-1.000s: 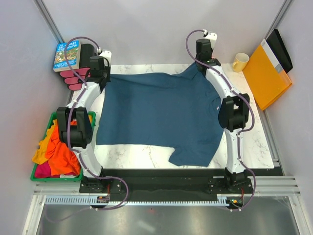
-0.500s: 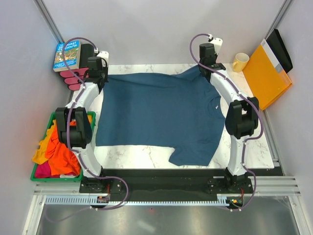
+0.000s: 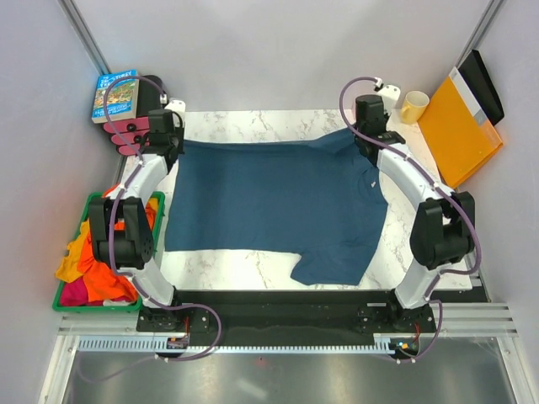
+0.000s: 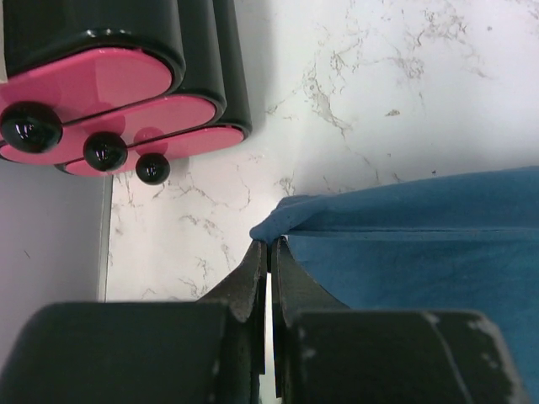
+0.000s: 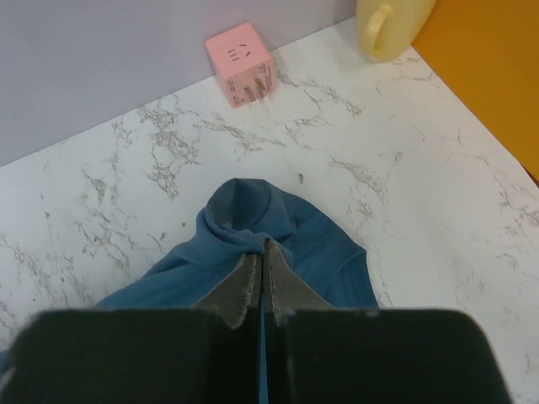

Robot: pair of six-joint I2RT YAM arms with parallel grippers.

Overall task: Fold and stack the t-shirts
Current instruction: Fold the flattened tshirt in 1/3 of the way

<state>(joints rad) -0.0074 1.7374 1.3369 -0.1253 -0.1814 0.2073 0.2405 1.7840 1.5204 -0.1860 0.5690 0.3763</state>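
Tabletop marble, walls grey; left end effector, right end effector pinching teal t-shirt.

place: robot lab test cell | walls: plain pale panels on aluminium posts — boxed round the bench | bench: marble-pattern tabletop; left arm and right arm bolted to a black base plate by a slotted metal rail | props: book, mug, green crate
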